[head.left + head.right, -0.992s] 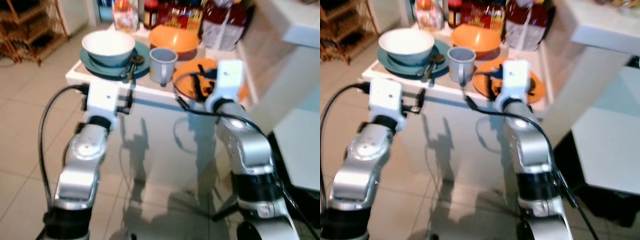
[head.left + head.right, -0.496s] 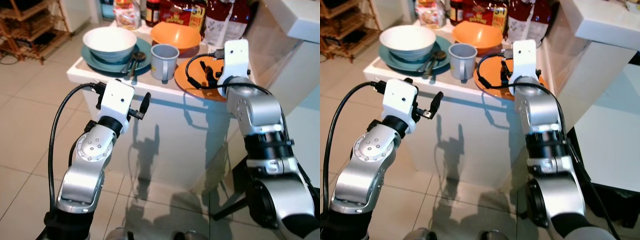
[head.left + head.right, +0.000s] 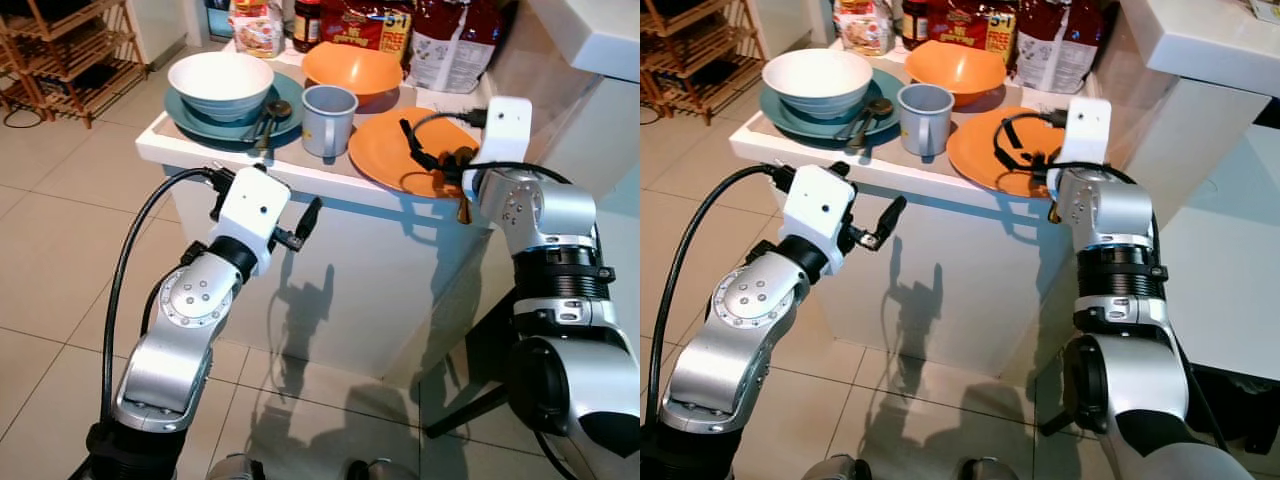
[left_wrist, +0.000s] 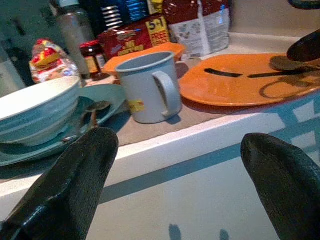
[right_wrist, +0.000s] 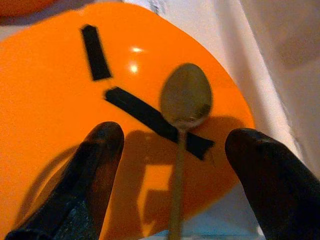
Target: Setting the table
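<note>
Left eye view: compared with half a second ago, the right claw (image 3: 447, 160) has drawn back toward the near rim of the flat orange plate (image 3: 385, 150) at centre right, and the left claw (image 3: 300, 222) sits lower and further right, in front of the white tabletop (image 3: 290, 170). A white bowl (image 3: 220, 82) on a teal plate (image 3: 192, 112) stands upper left, a grey mug (image 3: 328, 120) beside it, an orange bowl (image 3: 352, 68) behind.

Right eye view: the same layout; the left claw (image 3: 883, 222) hangs in front of the tabletop edge.

Left wrist view: the left claw's fingers (image 4: 75, 180) are spread wide, grasping nothing, facing the mug (image 4: 149, 87).

Right wrist view: a metal spoon (image 5: 183, 117) lies on the orange plate (image 5: 50, 110), long axis running bottom to top, bowl end toward the top, handle over the plate's rim. The right claw's fingers (image 5: 95, 170) are released, either side of the handle.
</note>
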Tool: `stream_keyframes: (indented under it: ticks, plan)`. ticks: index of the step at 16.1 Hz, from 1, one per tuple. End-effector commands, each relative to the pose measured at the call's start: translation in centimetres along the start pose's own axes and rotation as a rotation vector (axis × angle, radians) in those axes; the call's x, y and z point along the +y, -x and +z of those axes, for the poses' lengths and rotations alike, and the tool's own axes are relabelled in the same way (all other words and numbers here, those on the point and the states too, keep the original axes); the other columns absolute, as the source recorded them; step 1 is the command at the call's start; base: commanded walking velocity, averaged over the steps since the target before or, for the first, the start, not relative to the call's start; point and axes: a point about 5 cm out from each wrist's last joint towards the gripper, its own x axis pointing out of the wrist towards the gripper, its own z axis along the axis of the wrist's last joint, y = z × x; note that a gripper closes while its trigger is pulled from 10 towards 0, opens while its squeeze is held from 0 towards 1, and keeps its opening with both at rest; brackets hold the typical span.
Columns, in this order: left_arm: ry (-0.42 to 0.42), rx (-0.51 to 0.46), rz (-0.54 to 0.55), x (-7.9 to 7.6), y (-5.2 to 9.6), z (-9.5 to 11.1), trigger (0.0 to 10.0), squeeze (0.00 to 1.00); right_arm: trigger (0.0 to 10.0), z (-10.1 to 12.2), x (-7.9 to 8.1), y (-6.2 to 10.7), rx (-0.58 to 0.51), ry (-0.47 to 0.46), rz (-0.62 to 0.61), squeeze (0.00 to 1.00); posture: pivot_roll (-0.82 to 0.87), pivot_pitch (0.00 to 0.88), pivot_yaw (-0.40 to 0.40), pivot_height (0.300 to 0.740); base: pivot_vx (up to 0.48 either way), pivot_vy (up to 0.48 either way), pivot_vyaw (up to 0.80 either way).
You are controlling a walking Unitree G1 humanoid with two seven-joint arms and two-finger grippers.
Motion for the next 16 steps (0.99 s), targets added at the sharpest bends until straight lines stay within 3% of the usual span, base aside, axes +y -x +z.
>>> stream_keyframes:
  ticks: [1,5,10,11,12,13,14,16]
  plan:
    - [0.007,-0.009,-0.046,-0.6,0.2,0.4,10.0,1.0,10.0,1.0,-0.5,0.0,-0.026,-0.032,-0.012,0.0,0.03,0.096,-0.073,0.74,0.0,0.0,0.0]
    - [0.098,-0.021,-0.136,-1.6,0.6,0.7,10.0,1.0,10.0,0.6,-0.5,-0.6,-0.006,-0.065,-0.009,0.0,0.03,0.096,-0.076,0.74,0.0,0.0,0.0]
    - [0.084,-0.003,-0.177,-2.1,0.7,0.5,10.0,0.99,10.0,-0.3,-0.3,-1.1,0.036,-0.069,-0.002,0.0,0.03,0.094,-0.077,0.74,0.0,0.0,0.0]
    - [0.085,-0.001,-0.178,-2.0,0.7,0.6,10.0,0.99,6.0,-0.6,-0.4,-1.3,0.044,-0.075,-0.002,0.0,0.03,0.093,-0.077,0.74,0.0,0.0,0.0]
    - [0.085,0.001,-0.18,-2.0,0.8,0.6,10.0,0.99,2.7,-0.8,-0.4,-1.4,0.048,-0.081,0.0,0.0,0.03,0.094,-0.077,0.74,0.0,0.0,0.0]
    - [0.085,0.003,-0.181,-2.0,0.8,0.6,10.0,0.99,2.7,-0.9,-0.4,-1.5,0.049,-0.082,0.0,0.0,0.03,0.094,-0.077,0.74,0.0,0.0,0.0]
    - [0.084,0.004,-0.182,-2.0,0.8,0.6,10.0,0.99,0.0,-0.9,-0.4,-1.5,0.051,-0.081,0.001,0.0,0.04,0.095,-0.078,0.74,0.0,0.0,0.0]
    - [0.083,0.006,-0.183,-2.0,0.8,0.5,10.0,0.99,0.0,-1.0,-0.4,-1.6,0.053,-0.078,0.002,0.0,0.04,0.094,-0.077,0.74,0.0,0.0,0.0]
